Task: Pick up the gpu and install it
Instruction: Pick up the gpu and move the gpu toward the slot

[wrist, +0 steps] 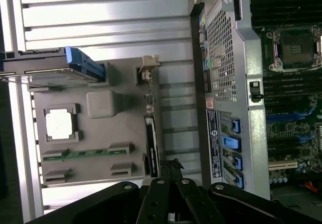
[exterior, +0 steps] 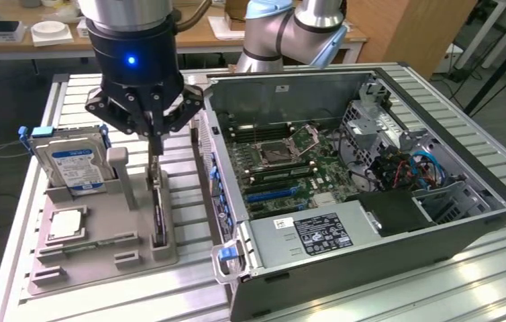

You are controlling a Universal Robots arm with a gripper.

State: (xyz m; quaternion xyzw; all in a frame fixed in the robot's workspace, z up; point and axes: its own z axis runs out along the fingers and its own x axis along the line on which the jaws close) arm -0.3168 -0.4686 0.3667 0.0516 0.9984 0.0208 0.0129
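Step in hand: pick-up approach. The hand [exterior: 154,149], fingers fully closed and apparently gripping nothing, hangs over the gpu [exterior: 159,215], which stands on edge in the grey tray [exterior: 92,268] beside the computer case [exterior: 325,288]. Grasping calls for parted fingers straddling the card's upper edge.

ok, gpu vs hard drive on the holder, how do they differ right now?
Hard drive is silver with a blue label; gpu is a thin dark card. Hard drive sits at the holder's far end in the exterior view; gpu runs along its edge beside the case. The shut gripper hangs right over the gpu, apart from the hard drive; it grips nothing. Both stand on edge in the holder.
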